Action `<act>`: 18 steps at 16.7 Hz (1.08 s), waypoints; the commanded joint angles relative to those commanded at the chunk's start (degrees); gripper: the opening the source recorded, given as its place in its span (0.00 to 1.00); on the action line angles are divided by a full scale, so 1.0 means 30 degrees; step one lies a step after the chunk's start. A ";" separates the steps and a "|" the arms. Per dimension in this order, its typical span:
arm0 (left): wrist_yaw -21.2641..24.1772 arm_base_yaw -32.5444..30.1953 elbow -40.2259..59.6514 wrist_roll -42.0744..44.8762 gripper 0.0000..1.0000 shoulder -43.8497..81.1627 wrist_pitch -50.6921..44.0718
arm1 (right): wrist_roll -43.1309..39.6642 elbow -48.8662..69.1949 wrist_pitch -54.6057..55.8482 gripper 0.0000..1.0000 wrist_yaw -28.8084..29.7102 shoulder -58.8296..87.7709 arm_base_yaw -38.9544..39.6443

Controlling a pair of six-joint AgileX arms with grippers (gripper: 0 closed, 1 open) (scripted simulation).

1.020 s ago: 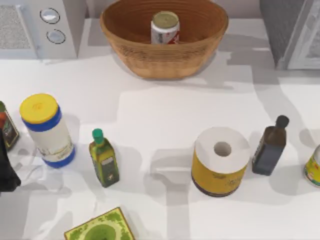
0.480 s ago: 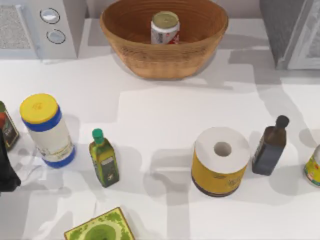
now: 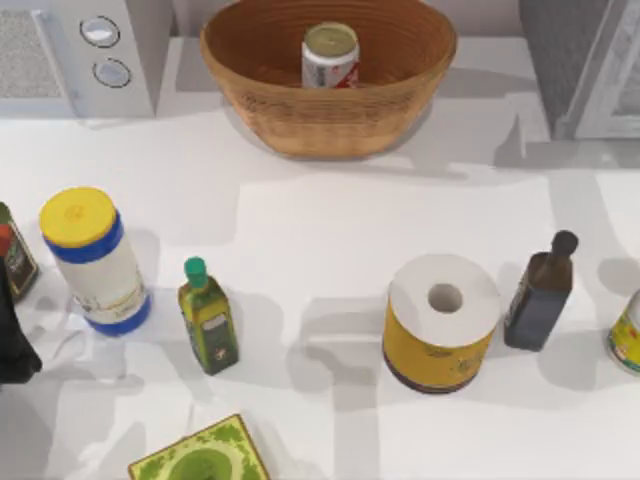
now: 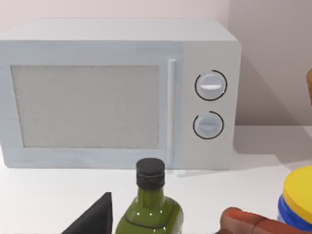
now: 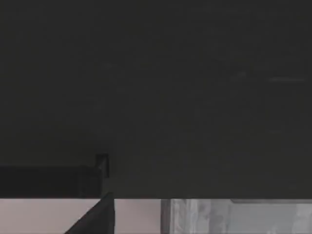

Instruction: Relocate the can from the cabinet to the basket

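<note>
From the table's left, my left arm (image 3: 12, 345) sits parked at the edge – I cannot tell how its gripper stands – beside one yellow-lidded jar (image 3: 92, 258) and one green bottle (image 3: 207, 316), clutter kept well apart from the goal. The can (image 3: 330, 55) stands upright inside the basket (image 3: 255, 105) at the back middle, so I judge the move done. Further right: one paper roll (image 3: 441, 320), one dark bottle (image 3: 541, 293), and the cabinet (image 3: 560, 50) in the far corner; the right wrist view is dark.

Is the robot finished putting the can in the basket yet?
Looks done: the can stands upright inside the basket, away from the cabinet at the table's right. Nothing is being carried. Nothing seems left to move; the right wrist view is mostly dark.
</note>
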 joint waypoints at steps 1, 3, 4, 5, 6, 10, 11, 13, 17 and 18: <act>0.0000 0.0000 0.0000 0.0000 1.00 0.0000 0.0000 | -0.0004 -0.1401 0.0303 1.00 -0.0287 -0.1070 -0.0265; 0.0000 0.0000 0.0000 0.0000 1.00 0.0000 0.0000 | -0.0005 -0.4442 0.0963 1.00 -0.0916 -0.3396 -0.0833; 0.0000 0.0000 0.0000 0.0000 1.00 0.0000 0.0000 | -0.0002 -0.6060 0.1315 1.00 -0.1255 -0.4640 -0.1134; 0.0000 0.0000 0.0000 0.0000 1.00 0.0000 0.0000 | 0.0002 -0.7736 0.1680 1.00 -0.1606 -0.5923 -0.1444; 0.0000 0.0000 0.0000 0.0000 1.00 0.0000 0.0000 | 0.0007 -0.9469 0.2051 1.00 -0.1965 -0.7231 -0.1760; 0.0000 0.0000 0.0000 0.0000 1.00 0.0000 0.0000 | 0.0031 -1.6245 0.3535 1.00 -0.3401 -1.2455 -0.3015; 0.0000 0.0000 0.0000 0.0000 1.00 0.0000 0.0000 | 0.0037 -1.7947 0.3886 1.00 -0.3739 -1.3689 -0.3311; 0.0000 0.0000 0.0000 0.0000 1.00 0.0000 0.0000 | 0.0045 -2.1208 0.4539 1.00 -0.4368 -1.5991 -0.3863; 0.0000 0.0000 0.0000 0.0000 1.00 0.0000 0.0000 | 0.0052 -2.5714 0.5539 1.00 -0.5340 -1.9561 -0.4700; 0.0000 0.0000 0.0000 0.0000 1.00 0.0000 0.0000 | 0.0053 -2.6353 0.5700 1.00 -0.5492 -2.0113 -0.4840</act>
